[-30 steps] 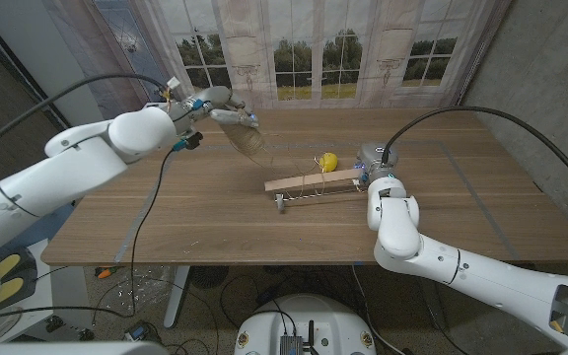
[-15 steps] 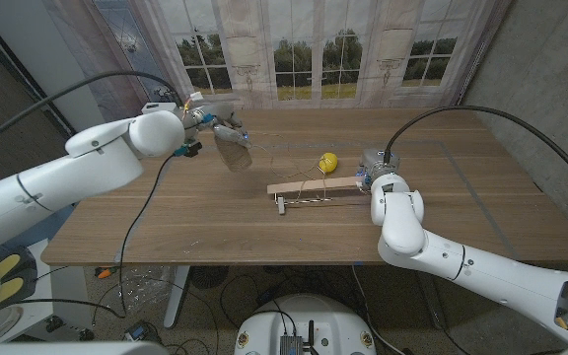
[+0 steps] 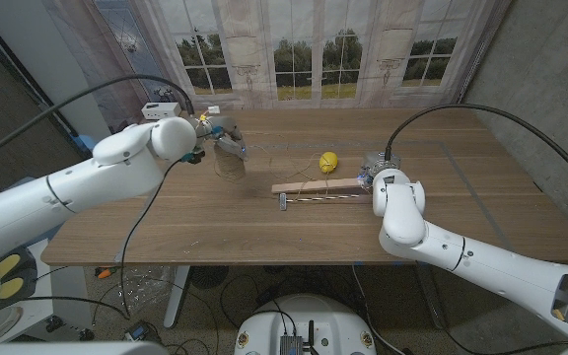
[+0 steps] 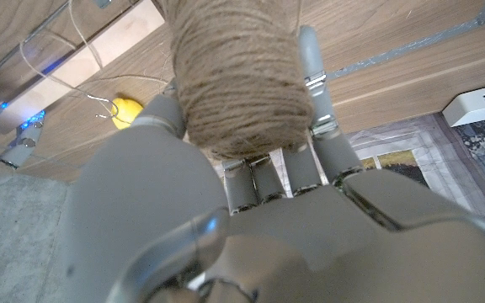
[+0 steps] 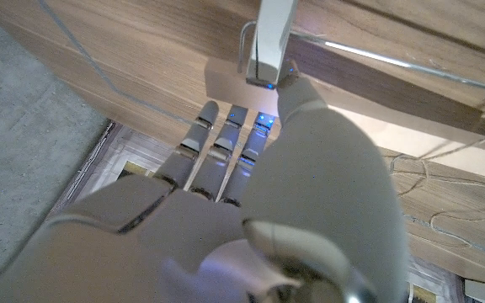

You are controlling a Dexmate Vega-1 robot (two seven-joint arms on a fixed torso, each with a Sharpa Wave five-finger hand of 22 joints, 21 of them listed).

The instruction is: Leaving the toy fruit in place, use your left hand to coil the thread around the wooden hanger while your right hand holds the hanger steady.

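Wooden table [image 3: 215,212] is stretching across the head view, and I am looking at the wooden hanger [image 3: 316,184] lying a little right of centre, its metal clip [image 3: 282,203] pointing toward the near edge at its left end. The yellow toy fruit [image 3: 329,160] is sitting just beyond the hanger, on the far side. My right hand [image 3: 375,175] is gripping the hanger's right end. My left hand [image 3: 221,134] is hovering over the far left part of the table, well apart from the hanger, and it is carrying the spool of thread [image 3: 231,158], which is blurring below the fingers. A thin strand is running loosely from there toward the hanger.

In the left wrist view, my left hand [image 4: 251,210] is closing around the spool of thread [image 4: 238,71], a thick brownish wound bundle, with the fingers [image 4: 314,93] reaching up along its side. Beyond it I am seeing the hanger [image 4: 91,55], the toy fruit [image 4: 127,109] close beside it, and loose strands lying between them.

In the right wrist view, my right hand [image 5: 251,185] is pressing its thumb against the hanger [image 5: 274,38] at the end, the other fingers [image 5: 217,143] reaching under it. Loops of thread [image 5: 445,198] are lying on the table [image 5: 125,59] nearby.
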